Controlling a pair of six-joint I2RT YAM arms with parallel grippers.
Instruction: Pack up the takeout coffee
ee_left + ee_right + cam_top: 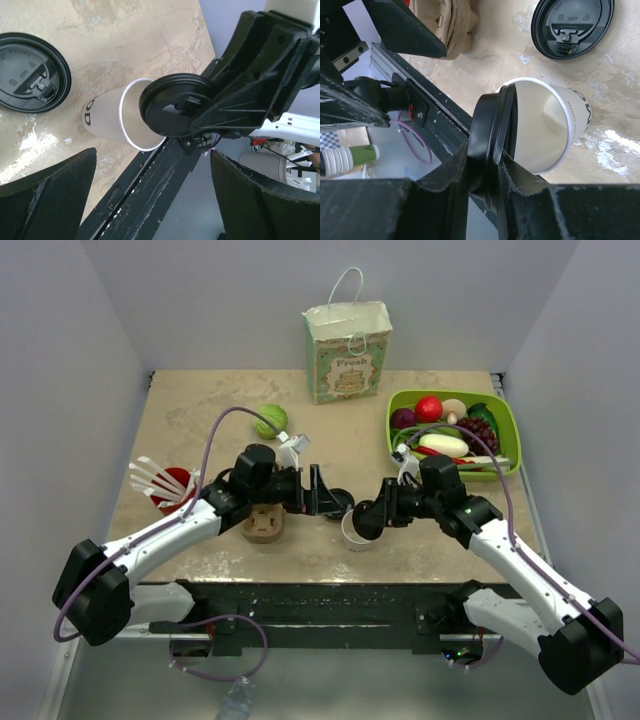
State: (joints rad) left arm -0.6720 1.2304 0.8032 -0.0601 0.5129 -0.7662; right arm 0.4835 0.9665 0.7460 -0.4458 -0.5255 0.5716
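White paper cup (555,125), uncovered, at the worktop's (150,45) near edge, right gripper (487,172) pinching a black lid (175,105) on edge at its rim, left gripper (152,152) spread wide, holding nothing, loose black lid (30,72) just beside the cup.

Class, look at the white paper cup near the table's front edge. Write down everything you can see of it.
The cup is small and made of white paper, with a rolled rim and black print on its side. Its mouth is uncovered and the inside looks empty. It appears to stand upright on the marbled table, near the front edge. The right hand holds a black lid tilted at one side of the rim, not seated. Whether the lid actually touches the cup cannot be told.
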